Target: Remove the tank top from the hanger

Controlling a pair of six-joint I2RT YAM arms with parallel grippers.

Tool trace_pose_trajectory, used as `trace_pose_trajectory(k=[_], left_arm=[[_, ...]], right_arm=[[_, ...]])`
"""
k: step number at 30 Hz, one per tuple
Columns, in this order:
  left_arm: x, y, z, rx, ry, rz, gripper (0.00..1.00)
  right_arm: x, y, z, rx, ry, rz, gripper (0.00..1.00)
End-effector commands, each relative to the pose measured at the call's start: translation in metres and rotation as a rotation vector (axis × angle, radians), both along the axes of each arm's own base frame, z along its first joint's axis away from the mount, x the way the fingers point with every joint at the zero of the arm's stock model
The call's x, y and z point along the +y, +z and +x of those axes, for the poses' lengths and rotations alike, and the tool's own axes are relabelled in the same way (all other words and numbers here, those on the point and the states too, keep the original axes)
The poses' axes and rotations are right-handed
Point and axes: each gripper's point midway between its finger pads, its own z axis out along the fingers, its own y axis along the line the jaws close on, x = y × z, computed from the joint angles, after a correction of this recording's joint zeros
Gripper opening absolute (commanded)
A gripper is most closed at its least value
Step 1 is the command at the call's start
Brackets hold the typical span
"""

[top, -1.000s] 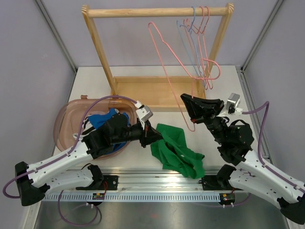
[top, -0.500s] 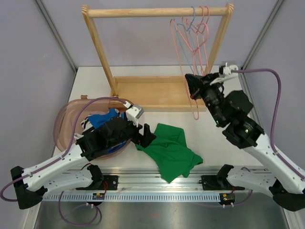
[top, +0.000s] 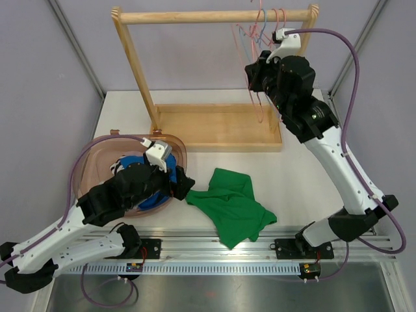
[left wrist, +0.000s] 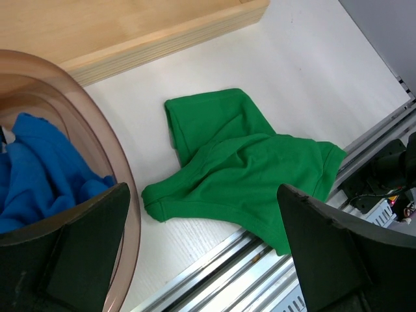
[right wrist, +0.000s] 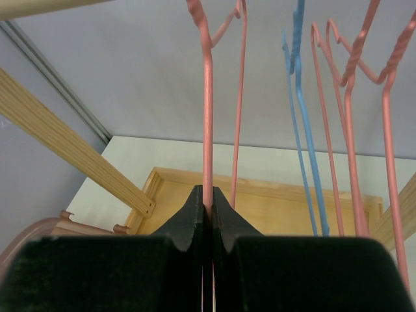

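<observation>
The limp green fabric tank top (left wrist: 240, 175) lies crumpled between and just beyond the wide-spread fingers of the left gripper (top: 183, 184), untouched by them. It is probably light and floppy, so a raised fold suits pinching. The right gripper (right wrist: 209, 201) pinches a thin pink wire hanger (right wrist: 207, 117).

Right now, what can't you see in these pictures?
- Basket contents: top view, the left arm covers most; left wrist view, the edge cuts it off. Only blue and black-and-white cloth shows.
- Pink hanger hook: right wrist view, cut off by the top edge, so whether it hangs on the rail is unclear.
- Right gripper tips: top view, hidden by its own wrist.
- Tank top underside: folded on itself.
</observation>
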Motion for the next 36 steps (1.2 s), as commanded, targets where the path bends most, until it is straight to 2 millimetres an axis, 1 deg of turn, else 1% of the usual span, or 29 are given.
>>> trace_pose_trajectory(k=[1, 2, 3, 5, 8, 10, 13, 14, 15, 16, 17, 19, 21, 24, 25, 26, 27, 28, 29, 31, 32, 34, 35, 36], left_arm=[[0.013, 0.017, 0.0, -0.023, 0.048, -0.029, 0.99], [0.014, 0.016, -0.001, -0.021, 0.045, -0.027, 0.99], [0.014, 0.017, -0.001, -0.022, 0.048, -0.028, 0.99], [0.017, 0.016, -0.001, -0.023, 0.051, -0.022, 0.99], [0.017, 0.016, -0.001, -0.021, 0.054, -0.022, 0.99], [0.016, 0.016, -0.001, -0.021, 0.05, -0.022, 0.99], [0.013, 0.016, -0.002, -0.016, 0.04, -0.019, 0.99], [0.012, 0.015, -0.002, -0.014, 0.038, -0.019, 0.99], [0.011, 0.015, -0.002, -0.013, 0.034, -0.017, 0.99], [0.012, 0.015, -0.002, -0.013, 0.036, -0.017, 0.99], [0.011, 0.015, -0.002, -0.014, 0.036, -0.02, 0.99], [0.01, 0.015, 0.0, -0.012, 0.038, -0.019, 0.99], [0.008, 0.016, 0.001, -0.009, 0.042, -0.018, 0.99], [0.0, 0.01, 0.005, 0.009, 0.041, -0.011, 0.99], [-0.006, 0.004, 0.006, 0.022, 0.033, 0.002, 0.99], [-0.014, 0.005, 0.006, 0.022, 0.014, -0.018, 0.99], [-0.02, 0.002, 0.006, 0.031, 0.003, -0.018, 0.99], [-0.026, -0.005, 0.006, 0.04, -0.011, -0.012, 0.99], [-0.036, -0.011, 0.008, 0.053, -0.023, -0.006, 0.99], [-0.049, -0.021, 0.007, 0.067, -0.056, 0.006, 0.99], [-0.061, -0.028, 0.008, 0.076, -0.081, 0.01, 0.99], [-0.075, -0.035, 0.005, 0.091, -0.117, 0.021, 0.99], [-0.084, -0.041, 0.006, 0.094, -0.131, 0.032, 0.99], [-0.091, -0.046, 0.006, 0.101, -0.145, 0.041, 0.99]], right_arm=[[-0.009, 0.017, 0.016, -0.002, 0.001, 0.019, 0.0], [-0.007, 0.014, 0.023, 0.013, 0.0, 0.017, 0.0], [-0.01, 0.011, 0.028, 0.022, -0.003, 0.014, 0.0], [-0.009, 0.007, 0.035, 0.038, -0.009, 0.015, 0.0], [-0.007, 0.002, 0.037, 0.052, -0.003, 0.024, 0.0], [-0.012, -0.001, 0.04, 0.062, -0.018, 0.03, 0.0], [-0.014, -0.006, 0.043, 0.078, -0.02, 0.036, 0.08], [-0.014, -0.007, 0.043, 0.083, -0.015, 0.032, 0.12], [-0.014, -0.006, 0.042, 0.081, -0.014, 0.035, 0.23], [-0.014, -0.005, 0.041, 0.08, -0.009, 0.036, 0.28], [-0.015, -0.002, 0.037, 0.076, -0.004, 0.042, 0.3], [-0.013, 0.002, 0.033, 0.07, 0.014, 0.05, 0.38], [-0.014, 0.008, 0.027, 0.062, 0.027, 0.059, 0.42], [-0.017, 0.018, 0.013, 0.049, 0.047, 0.074, 0.51], [-0.014, 0.021, 0.007, 0.047, 0.076, 0.077, 0.67], [-0.017, 0.027, -0.003, 0.035, 0.091, 0.087, 0.77], [-0.018, 0.031, -0.009, 0.027, 0.1, 0.09, 0.83], [-0.017, 0.035, -0.015, 0.018, 0.124, 0.094, 0.92], [-0.021, 0.042, -0.027, -0.003, 0.139, 0.092, 0.99], [-0.024, 0.05, -0.04, -0.028, 0.158, 0.084, 0.99], [-0.03, 0.055, -0.051, -0.038, 0.16, 0.083, 0.99], [-0.037, 0.056, -0.062, -0.046, 0.159, 0.068, 1.0], [-0.043, 0.059, -0.074, -0.059, 0.158, 0.069, 0.99], [-0.046, 0.058, -0.079, -0.061, 0.16, 0.068, 0.99]])
